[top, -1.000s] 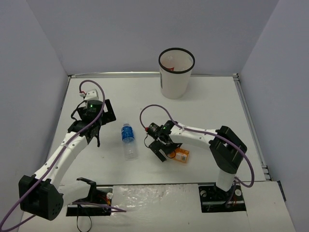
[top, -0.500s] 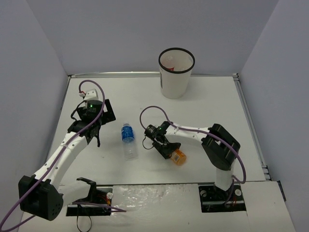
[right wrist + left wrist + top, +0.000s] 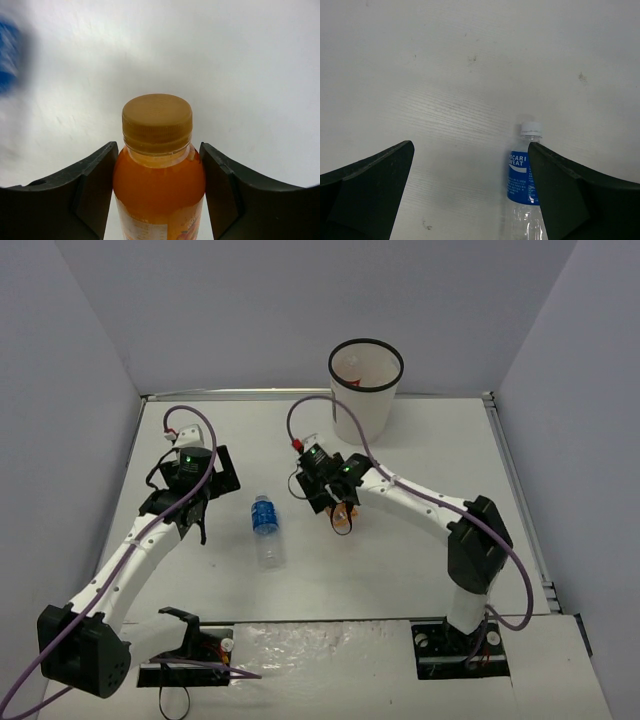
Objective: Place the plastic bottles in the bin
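My right gripper [image 3: 340, 504] is shut on the short orange bottle [image 3: 343, 518], which is held above the table's middle, short of the bin. The right wrist view shows the orange bottle [image 3: 159, 175] with its tan cap pointing up toward the camera and a finger pressed on each side of it. The white bin [image 3: 365, 405] with a black rim stands at the back. A clear bottle with a blue label [image 3: 266, 530] lies on the table. My left gripper [image 3: 195, 525] hangs open just left of it. In the left wrist view the blue-label bottle [image 3: 522, 180] lies beside the right finger, not between the jaws.
Grey walls close the table [image 3: 430, 480] in at the back and on both sides. A purple cable loops over each arm. The arm bases and a shiny plate sit along the near edge.
The right gripper closed on the orange bottle lying near the table's middle front, lifted it and carried it back and left toward the bin. The left arm and the blue-label bottle have not moved.
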Robot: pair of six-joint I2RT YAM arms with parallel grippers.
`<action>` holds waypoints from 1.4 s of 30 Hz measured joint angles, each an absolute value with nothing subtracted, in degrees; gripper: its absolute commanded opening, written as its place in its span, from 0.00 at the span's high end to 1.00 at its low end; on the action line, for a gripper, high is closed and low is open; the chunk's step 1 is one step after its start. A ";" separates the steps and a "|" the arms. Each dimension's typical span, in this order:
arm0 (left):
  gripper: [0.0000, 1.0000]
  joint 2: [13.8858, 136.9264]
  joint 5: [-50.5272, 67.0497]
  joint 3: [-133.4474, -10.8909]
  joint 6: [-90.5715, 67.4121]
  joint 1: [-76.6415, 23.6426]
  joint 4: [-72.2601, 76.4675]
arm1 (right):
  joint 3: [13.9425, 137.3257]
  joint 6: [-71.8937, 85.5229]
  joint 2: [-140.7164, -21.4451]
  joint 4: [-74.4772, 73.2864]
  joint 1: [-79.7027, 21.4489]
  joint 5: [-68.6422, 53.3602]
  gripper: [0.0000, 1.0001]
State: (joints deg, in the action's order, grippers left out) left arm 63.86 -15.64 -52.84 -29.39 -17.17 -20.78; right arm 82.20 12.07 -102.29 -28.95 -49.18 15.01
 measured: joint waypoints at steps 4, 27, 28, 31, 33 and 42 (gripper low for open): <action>0.03 63.86 -14.84 -52.84 -29.39 -17.17 -20.76 | 91.81 9.36 -99.90 -20.99 -43.45 13.15 0.79; 0.03 67.44 -9.86 -53.89 -29.09 -17.17 -19.95 | 125.14 2.73 -128.90 10.17 -20.67 8.58 0.52; 0.03 67.60 -9.85 -53.89 -29.08 -17.17 -19.97 | 124.14 2.43 -129.38 10.89 -20.67 9.07 0.49; 0.03 68.20 -9.77 -54.18 -29.10 -17.17 -20.15 | 121.70 1.77 -129.56 13.18 -20.68 10.34 0.32; 0.03 68.42 -9.57 -54.45 -29.08 -17.17 -20.28 | 121.40 1.41 -129.56 14.30 -20.65 10.67 0.09; 0.03 68.39 -8.87 -55.98 -29.25 -17.17 -20.99 | 120.63 1.17 -128.89 17.79 -20.60 10.80 0.00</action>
